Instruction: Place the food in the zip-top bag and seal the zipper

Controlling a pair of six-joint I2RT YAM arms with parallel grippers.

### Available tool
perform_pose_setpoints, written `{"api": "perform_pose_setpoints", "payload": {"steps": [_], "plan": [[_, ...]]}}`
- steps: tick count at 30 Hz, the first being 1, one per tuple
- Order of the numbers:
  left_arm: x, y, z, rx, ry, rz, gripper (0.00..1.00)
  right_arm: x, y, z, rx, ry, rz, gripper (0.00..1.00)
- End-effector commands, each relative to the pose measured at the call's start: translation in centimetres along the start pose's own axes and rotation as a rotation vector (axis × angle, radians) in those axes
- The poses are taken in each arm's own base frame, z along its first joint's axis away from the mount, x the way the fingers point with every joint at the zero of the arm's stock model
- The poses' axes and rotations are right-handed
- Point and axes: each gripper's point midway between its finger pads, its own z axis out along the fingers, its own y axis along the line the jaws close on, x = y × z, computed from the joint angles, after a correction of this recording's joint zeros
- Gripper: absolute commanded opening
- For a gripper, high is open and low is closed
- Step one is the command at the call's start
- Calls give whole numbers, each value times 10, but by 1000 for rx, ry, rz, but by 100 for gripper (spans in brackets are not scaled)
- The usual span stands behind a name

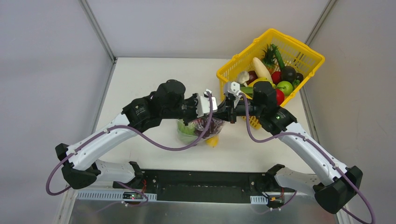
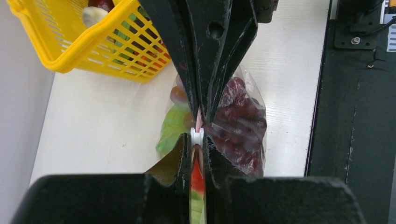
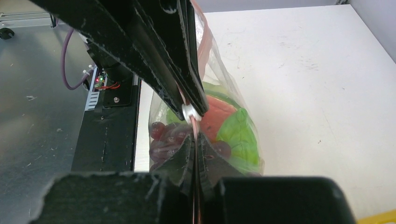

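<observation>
The clear zip-top bag [image 1: 198, 129] hangs between my two grippers above the table. Through its plastic I see purple grapes [image 2: 240, 116], a green cabbage [image 3: 240, 135] and a red piece [image 3: 217, 109]. My left gripper [image 2: 197, 140] is shut on the pink zipper [image 2: 200, 119], with the white slider [image 2: 197, 136] at its fingertips. My right gripper [image 3: 195, 140] faces it and is shut on the same strip, just beyond the slider [image 3: 190, 112]. In the top view both grippers [image 1: 215, 108] [image 1: 229, 113] meet tip to tip. One yellow fruit [image 1: 212, 141] lies inside the bag.
The yellow lattice basket [image 1: 268, 32] stands at the back right, close behind the right arm, with several toy fruits and vegetables in it. Its corner [image 2: 93, 37] shows in the left wrist view. A black base plate [image 1: 201, 179] runs along the near edge.
</observation>
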Motion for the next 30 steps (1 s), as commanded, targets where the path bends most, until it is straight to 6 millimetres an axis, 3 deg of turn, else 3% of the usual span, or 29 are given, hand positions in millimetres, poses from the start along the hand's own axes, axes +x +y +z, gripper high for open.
{"api": "perform_pose_setpoints", "payload": {"steps": [1, 15, 30], "plan": [[-8, 17, -31, -117, -51, 28, 0, -8, -3, -6, 35, -23, -56, 0], [34, 29, -62, -235, 30, -21, 0, -12, -3, -10, 60, -33, -63, 0], [59, 36, -93, -332, 65, -64, 0, -11, -5, -11, 79, -46, -64, 0]]}}
